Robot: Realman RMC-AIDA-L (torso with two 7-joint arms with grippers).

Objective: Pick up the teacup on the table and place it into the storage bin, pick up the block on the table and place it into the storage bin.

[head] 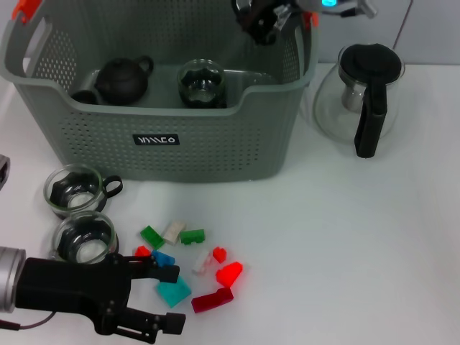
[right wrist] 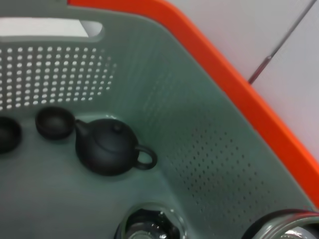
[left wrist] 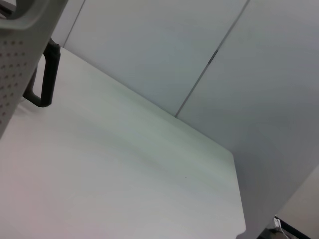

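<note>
This looks like a robot test room or lab rather than a home: a bare white worktop (head: pixel 345 237) stands against plain pale wall panels (left wrist: pixel 164 50) with a thin seam between them, and nothing decorative surrounds it. On the worktop sits a grey-green perforated storage bin (head: pixel 215 154), with a glass teapot (head: pixel 363 97) just beside it on one side, two glass teacups (head: pixel 75 190) in front of its labelled wall, and a loose scatter of small coloured blocks (head: pixel 190 266) near those cups, a staged mix of props.
</note>
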